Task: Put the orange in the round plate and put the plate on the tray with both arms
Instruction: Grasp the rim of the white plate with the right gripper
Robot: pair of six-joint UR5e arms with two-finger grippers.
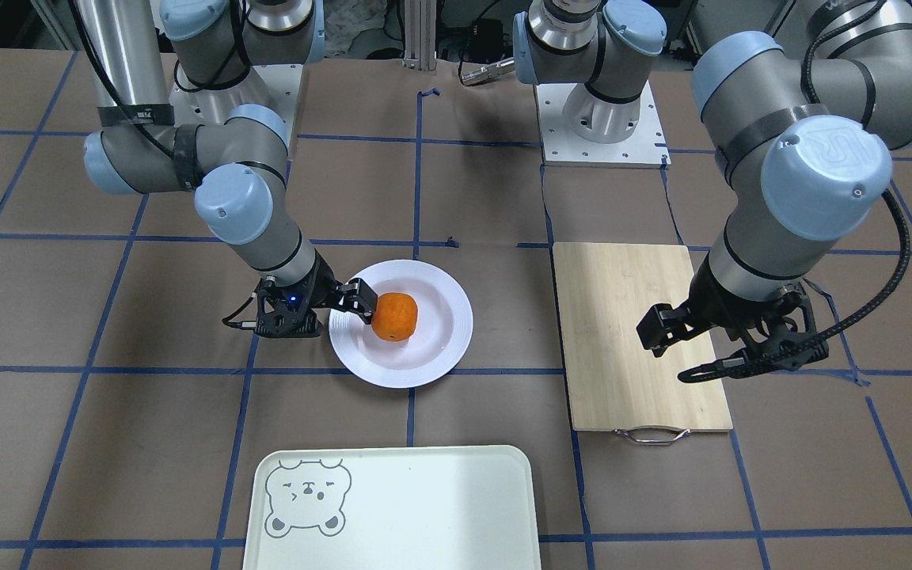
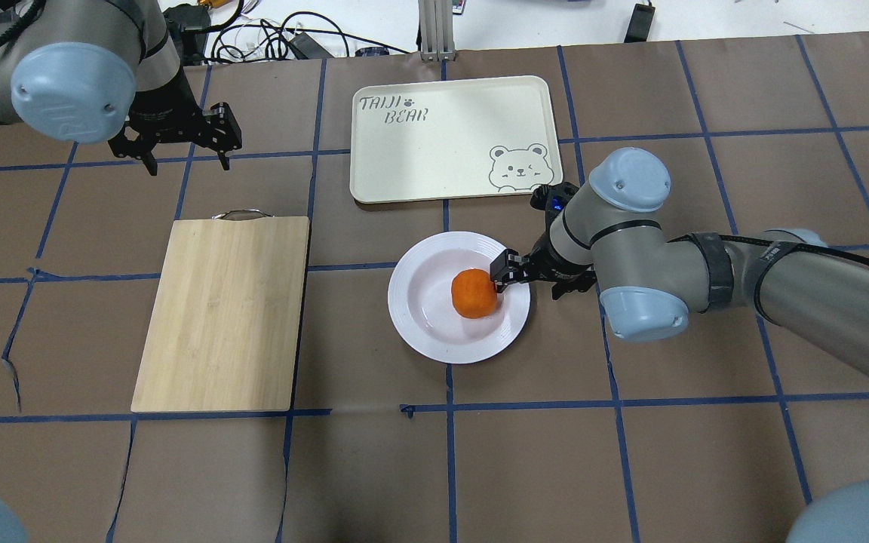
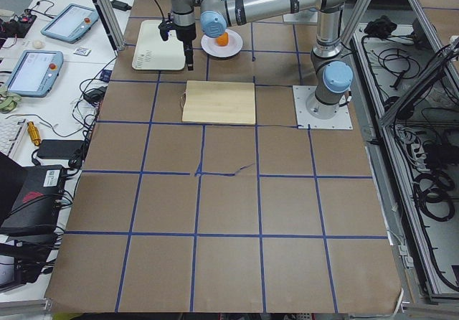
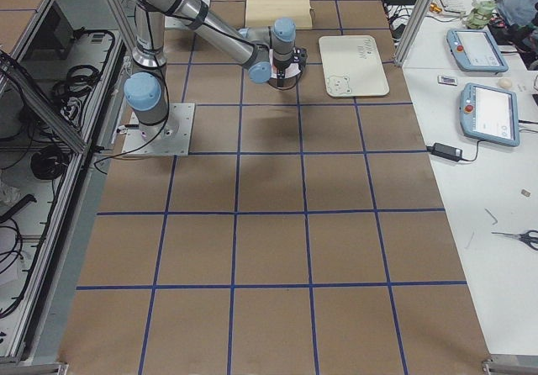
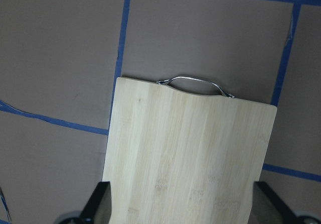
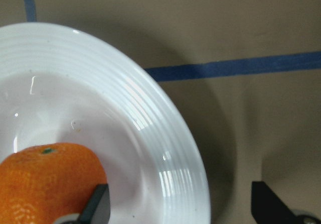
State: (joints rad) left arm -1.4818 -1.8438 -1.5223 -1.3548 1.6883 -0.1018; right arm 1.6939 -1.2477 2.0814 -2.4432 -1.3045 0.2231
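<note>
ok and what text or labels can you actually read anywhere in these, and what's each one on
"TAIJI BEAR": grey print on the tray, with a paw mark after TAIJI, read in the overhead view.
Embossed logo on the left arm's joint cap: too faint to read.
Tablet screens on the side bench: too small to read.
The round plate, orange and cutting board show no text.

**Colours around my claws**

The orange (image 1: 394, 317) is bright orange. The plate (image 1: 424, 368) is glossy white with a ringed rim, and the tray (image 1: 424, 507) is pale mint-white with a grey bear. The board (image 1: 638, 332) is light wood. The table (image 1: 108, 443) is brown with a blue grid. My right claw (image 1: 337, 311) and left claw (image 2: 188, 164) are black.
</note>
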